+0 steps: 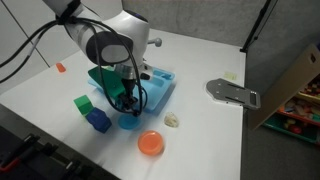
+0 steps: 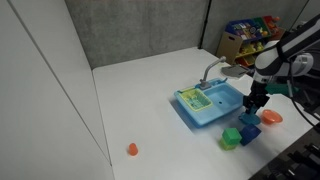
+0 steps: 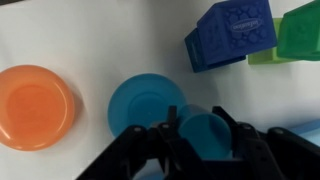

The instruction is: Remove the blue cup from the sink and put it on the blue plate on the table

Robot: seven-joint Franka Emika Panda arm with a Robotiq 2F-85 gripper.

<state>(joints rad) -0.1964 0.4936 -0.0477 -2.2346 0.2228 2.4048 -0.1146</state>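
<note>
both exterior views look down on the sink (image 1: 160, 90) (image 2: 200, 113) from different sides; the wrist view looks straight down, close.

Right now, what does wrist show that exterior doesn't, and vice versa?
Wrist only: a close look at the cup sitting between the fingers of the gripper.
Exterior view only: the whole sink, the arm and the small orange cup off on its own.
Both: blue plate, orange plate, blue block, green block.
</note>
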